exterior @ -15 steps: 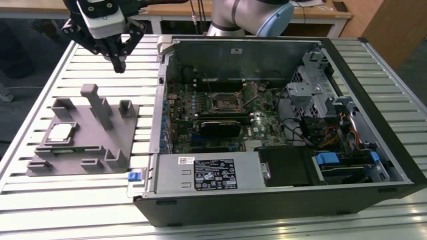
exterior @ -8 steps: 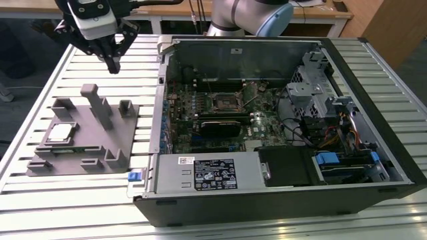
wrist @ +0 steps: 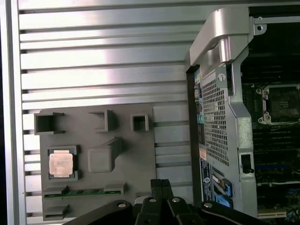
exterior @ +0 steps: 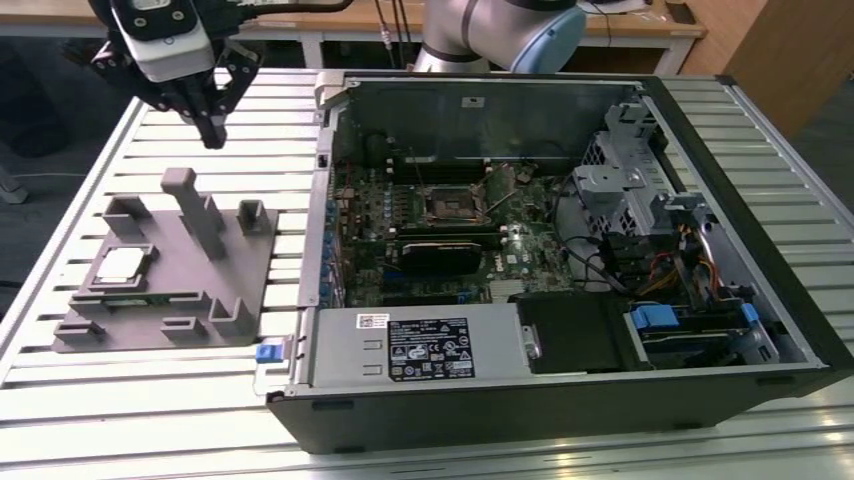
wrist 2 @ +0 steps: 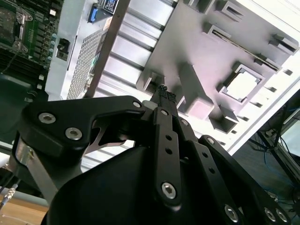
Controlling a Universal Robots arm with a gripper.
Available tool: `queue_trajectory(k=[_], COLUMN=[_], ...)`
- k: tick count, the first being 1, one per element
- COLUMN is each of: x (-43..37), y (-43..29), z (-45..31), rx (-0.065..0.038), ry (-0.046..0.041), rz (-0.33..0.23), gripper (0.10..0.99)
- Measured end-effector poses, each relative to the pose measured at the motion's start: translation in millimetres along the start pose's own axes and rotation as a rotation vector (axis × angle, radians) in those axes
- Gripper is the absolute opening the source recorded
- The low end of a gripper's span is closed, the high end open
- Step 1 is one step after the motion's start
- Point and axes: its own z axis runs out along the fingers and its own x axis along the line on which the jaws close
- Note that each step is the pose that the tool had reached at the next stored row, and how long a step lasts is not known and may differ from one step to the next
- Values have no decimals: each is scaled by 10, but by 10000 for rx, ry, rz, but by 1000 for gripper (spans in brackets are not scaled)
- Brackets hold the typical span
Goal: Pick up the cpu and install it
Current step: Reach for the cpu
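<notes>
So the gripper point(exterior: 208, 128) hovered above the slatted table point(exterior: 134, 410), off the far edge of the grey fixture point(exterior: 167, 300), with its fingers pressed together and nothing between them. Both wrist views showed the tips meeting in one narrow point.

The cpu point(exterior: 120, 264) lay flat in a square pocket of the fixture, pale metal top facing up, on the side toward the exterior view's left. It sat well apart from the gripper, lower down and across the fixture from it.

Stuff around it: a tall post point(exterior: 200, 215) stood up from the fixture near the middle, roughly under the gripper in the exterior view. In the first wrist view a chunky block point(wrist: 104, 157) stood just beside the cpu pocket, between the pocket and the fingertips. A thin green board point(wrist: 79, 191) lay in a slot along the fixture edge near the cpu. A few smaller open-topped holders lined the far side.

On the exterior view's right the open case point(exterior: 561, 415) lay on its side, just beside the fixture. The motherboard point(exterior: 371, 235) faced up inside, with the dark metal-framed socket point(exterior: 447, 203) about in its middle, well away from both cpu and gripper, with the case wall between.
</notes>
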Motion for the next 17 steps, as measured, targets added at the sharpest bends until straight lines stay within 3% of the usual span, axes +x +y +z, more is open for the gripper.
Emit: queue_trajectory(k=[13, 17], x=[169, 259], y=[-14, -21], z=[24, 31], rx=[5, 6], ry=[55, 63], rz=[2, 3], gripper=[106, 106])
